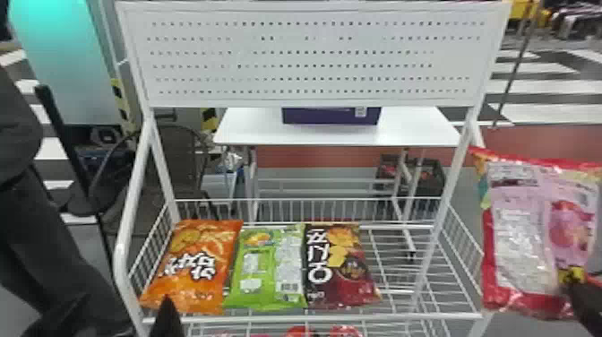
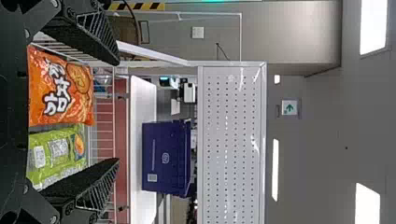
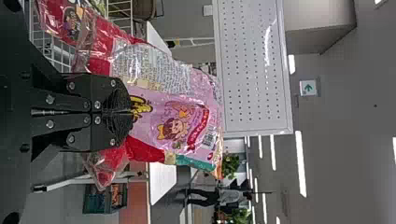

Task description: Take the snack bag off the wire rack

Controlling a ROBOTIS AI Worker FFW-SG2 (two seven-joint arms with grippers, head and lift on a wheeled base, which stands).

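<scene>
So we're holding the pink and red snack bag (image 1: 519, 228) out past the right side of the wire rack (image 1: 394, 318), clear of the basket. Our right end effector (image 1: 582, 298) is clenching it near the lower edge, fingers pinched together on the wrapper, and most of the bag is sticking up above them. Our left end effector (image 1: 166, 318) is sitting down by the rack's front left, and in the left wrist view it's hanging released, fingers spread wide. Three more bags are lying side by side in the basket: an orange bag (image 1: 192, 269) on the left, a green bag (image 1: 267, 269) in the middle and a dark red bag (image 1: 342, 269) next to it. Up top we're seeing a white perforated panel (image 1: 313, 58), and behind the rack a purple box (image 1: 331, 116) is resting on a white surface (image 1: 416, 130).
</scene>
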